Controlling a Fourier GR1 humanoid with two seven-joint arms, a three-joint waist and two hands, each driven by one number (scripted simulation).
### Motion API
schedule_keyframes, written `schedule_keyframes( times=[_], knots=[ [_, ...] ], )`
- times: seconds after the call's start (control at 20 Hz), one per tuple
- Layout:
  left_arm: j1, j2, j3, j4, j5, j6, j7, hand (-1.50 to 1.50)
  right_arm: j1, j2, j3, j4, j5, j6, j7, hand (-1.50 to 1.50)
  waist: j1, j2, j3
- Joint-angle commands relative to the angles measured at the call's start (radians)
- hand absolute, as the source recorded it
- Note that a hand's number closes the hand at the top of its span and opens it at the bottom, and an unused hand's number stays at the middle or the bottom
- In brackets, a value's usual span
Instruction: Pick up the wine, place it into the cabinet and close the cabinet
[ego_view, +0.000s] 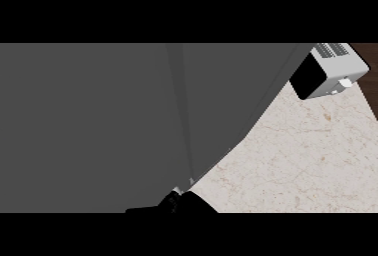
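Up close, your view fills with the grey cabinet (111, 125); a black hand (181, 204) shows below, its grip impossible to tell, beside the marble table (310, 160).

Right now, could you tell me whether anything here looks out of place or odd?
Nothing looks spilled or damaged. The grey cabinet fills most of the view, a robot hand shows at its lower edge, and a white appliance sits on the marble counter. No wine is visible.

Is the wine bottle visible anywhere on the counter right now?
No: only bare marble counter, the grey cabinet and a white appliance show.
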Motion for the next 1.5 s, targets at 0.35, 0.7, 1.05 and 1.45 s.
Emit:
schedule_keyframes(
  times=[0.35, 0.7, 1.05, 1.45],
  knots=[
    [-0.004, -0.026, 0.095, -0.007, 0.035, -0.059, 0.108, -1.5, -0.379, 0.002, -0.25, 0.441, -0.161, -0.079, -0.127, 1.5, -0.001, 0.007, 0.001],
    [0.028, -0.084, 0.11, -0.011, -0.008, -0.146, 0.135, -1.5, -0.453, -0.022, -0.39, 0.621, -0.134, 0.001, -0.21, 1.5, -0.007, 0.004, 0.001],
    [-0.139, -0.123, -0.03, 0.034, -0.077, -0.057, 0.217, -1.5, -0.519, -0.032, -0.488, 0.827, -0.131, 0.061, -0.353, 1.5, -0.023, 0.009, 0.001],
    [-0.249, -0.166, -0.12, 0.026, -0.145, 0.065, 0.259, -1.5, -0.518, -0.097, -0.525, 0.923, -0.126, 0.114, -0.474, 1.5, -0.033, 0.018, 0.001]
  ],
)
